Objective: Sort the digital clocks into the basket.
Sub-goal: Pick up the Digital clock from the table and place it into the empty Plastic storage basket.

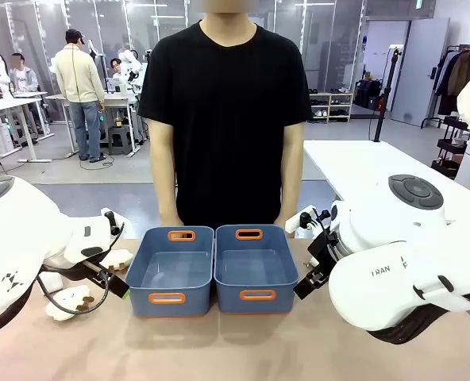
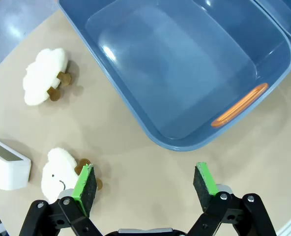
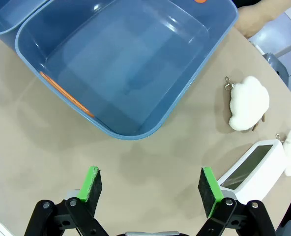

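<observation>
Front view: two blue-grey bins stand side by side on the table (image 1: 219, 349) before a person (image 1: 227, 111), the left basket (image 1: 195, 302) touching the right basket (image 1: 287, 298). In the left wrist view the left gripper (image 2: 143, 169) hangs spread wide over bare table near that basket's rim; one digital clock (image 2: 7, 164) lies left of two plush toys (image 2: 43, 76), well apart from the basket. In the right wrist view the right gripper (image 3: 150, 172) is equally wide, and the other digital clock (image 3: 251, 172) lies right of the right basket, just beside its green pad.
</observation>
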Robot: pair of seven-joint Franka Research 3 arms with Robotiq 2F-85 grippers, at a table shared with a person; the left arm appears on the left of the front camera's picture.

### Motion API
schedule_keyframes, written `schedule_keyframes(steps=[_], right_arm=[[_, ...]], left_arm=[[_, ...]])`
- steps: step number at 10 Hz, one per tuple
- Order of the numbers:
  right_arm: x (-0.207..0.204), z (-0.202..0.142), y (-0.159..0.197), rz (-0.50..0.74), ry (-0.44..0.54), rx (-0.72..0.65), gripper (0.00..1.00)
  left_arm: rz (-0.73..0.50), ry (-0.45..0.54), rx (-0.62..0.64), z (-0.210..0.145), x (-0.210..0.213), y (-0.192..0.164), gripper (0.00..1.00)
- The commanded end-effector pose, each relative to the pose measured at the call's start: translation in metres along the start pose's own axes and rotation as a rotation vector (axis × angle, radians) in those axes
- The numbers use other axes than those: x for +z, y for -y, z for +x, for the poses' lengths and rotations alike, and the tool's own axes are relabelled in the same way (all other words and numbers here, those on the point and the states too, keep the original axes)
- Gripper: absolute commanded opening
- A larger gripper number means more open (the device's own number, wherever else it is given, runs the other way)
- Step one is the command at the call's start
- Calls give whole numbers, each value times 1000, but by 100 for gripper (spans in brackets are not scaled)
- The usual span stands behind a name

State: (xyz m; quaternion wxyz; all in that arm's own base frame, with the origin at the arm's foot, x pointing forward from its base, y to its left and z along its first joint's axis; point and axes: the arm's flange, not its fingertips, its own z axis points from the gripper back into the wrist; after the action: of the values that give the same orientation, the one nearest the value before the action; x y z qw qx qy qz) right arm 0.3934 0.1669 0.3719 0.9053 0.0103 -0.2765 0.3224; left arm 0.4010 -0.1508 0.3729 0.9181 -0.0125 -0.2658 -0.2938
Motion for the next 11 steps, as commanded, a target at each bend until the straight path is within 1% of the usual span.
schedule_keyframes(steps=[1, 2, 3, 4, 5, 6, 7, 8, 9, 10, 11], right_arm=[[18, 16, 12, 39, 24, -5, 100], [41, 32, 29, 112, 40, -60, 100], [58, 40, 41, 186, 21, -85, 100], [69, 41, 54, 300, 33, -127, 100], [76, 37, 69, 408, 42, -162, 100], [83, 25, 94, 571, 79, -254, 100], [88, 8, 120, 661, 100, -352, 100], [97, -18, 146, 766, 142, -438, 100], [102, -50, 173, 849, 171, -523, 100], [105, -93, 202, 872, 216, -662, 100], [110, -131, 222, 866, 256, -743, 100]], left_arm=[[15, 27, -12, 15, 17, -8, 100], [-61, 30, 12, 29, 40, -22, 100], [-155, 32, 31, 35, 60, -37, 100], [-275, 59, 82, 36, 77, -58, 100], [-360, 75, 136, 30, 85, -80, 100], [-567, 125, 201, 15, 91, -107, 100], [-715, 199, 255, -4, 96, -133, 100], [-783, 266, 305, -31, 104, -158, 100], [-833, 339, 345, -62, 113, -183, 100], [-861, 442, 429, -103, 126, -208, 100], [-854, 499, 483, -140, 136, -226, 100]])
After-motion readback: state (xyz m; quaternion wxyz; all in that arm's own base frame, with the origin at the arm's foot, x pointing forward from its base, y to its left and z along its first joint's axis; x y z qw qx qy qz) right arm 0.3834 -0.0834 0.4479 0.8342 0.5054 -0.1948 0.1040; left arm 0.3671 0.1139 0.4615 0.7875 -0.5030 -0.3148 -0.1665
